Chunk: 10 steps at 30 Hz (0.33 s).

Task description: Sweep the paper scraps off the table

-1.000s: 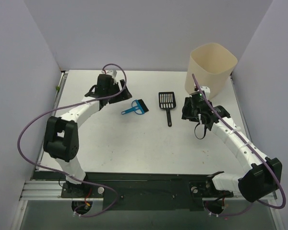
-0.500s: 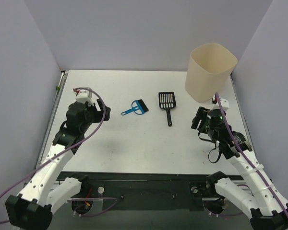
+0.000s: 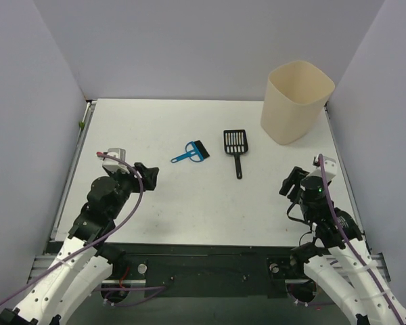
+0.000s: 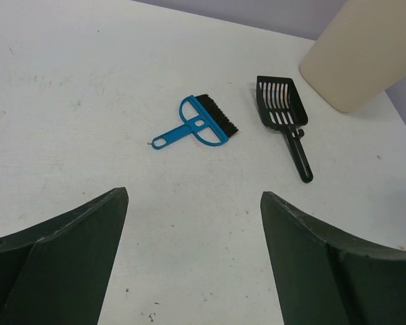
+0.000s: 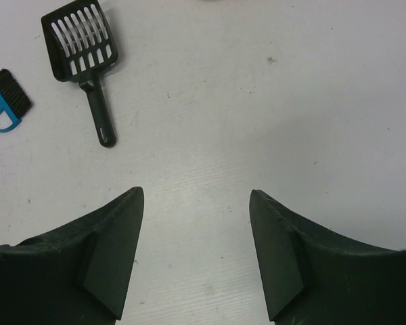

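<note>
Seemingly done: no paper scraps visible on the flat white railed table, blue plastic hand brush and black slotted plastic scoop lying mid-table, left gripper wide open, right gripper half open, both empty.

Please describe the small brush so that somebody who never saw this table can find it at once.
Start at the tall cream bin in the far right corner of the white table. Left of it lies a black slotted scoop, and left of that the brush. It alone is blue, with black bristles and a short handle.
</note>
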{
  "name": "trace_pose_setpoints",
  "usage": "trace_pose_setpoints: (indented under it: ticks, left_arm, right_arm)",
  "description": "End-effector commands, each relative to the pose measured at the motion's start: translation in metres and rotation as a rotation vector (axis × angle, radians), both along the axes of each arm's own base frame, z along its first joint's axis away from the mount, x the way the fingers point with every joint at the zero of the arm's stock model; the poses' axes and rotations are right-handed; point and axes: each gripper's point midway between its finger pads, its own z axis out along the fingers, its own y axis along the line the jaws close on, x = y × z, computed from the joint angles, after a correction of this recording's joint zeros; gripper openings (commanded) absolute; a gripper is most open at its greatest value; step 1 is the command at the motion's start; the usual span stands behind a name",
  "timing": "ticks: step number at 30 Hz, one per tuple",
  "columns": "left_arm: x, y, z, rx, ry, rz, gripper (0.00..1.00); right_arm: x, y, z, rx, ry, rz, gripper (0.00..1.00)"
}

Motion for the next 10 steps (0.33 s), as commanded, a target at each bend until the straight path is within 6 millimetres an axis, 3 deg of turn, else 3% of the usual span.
trace_pose_setpoints:
  ticks: [1,10]
  left_arm:
    - [0.0009,0.0091,0.0278,-0.049,-0.09,0.073,0.91]
    - [0.0002,0.0032,0.0312,0.001,-0.11,0.022,0.91]
  right_arm:
    - [-0.0025,-0.0107,-0.0035,-0.002,-0.007,-0.065,0.59]
    - [-0.002,-0.0124,-0.0007,-0.006,-0.018,-0.072,0.59]
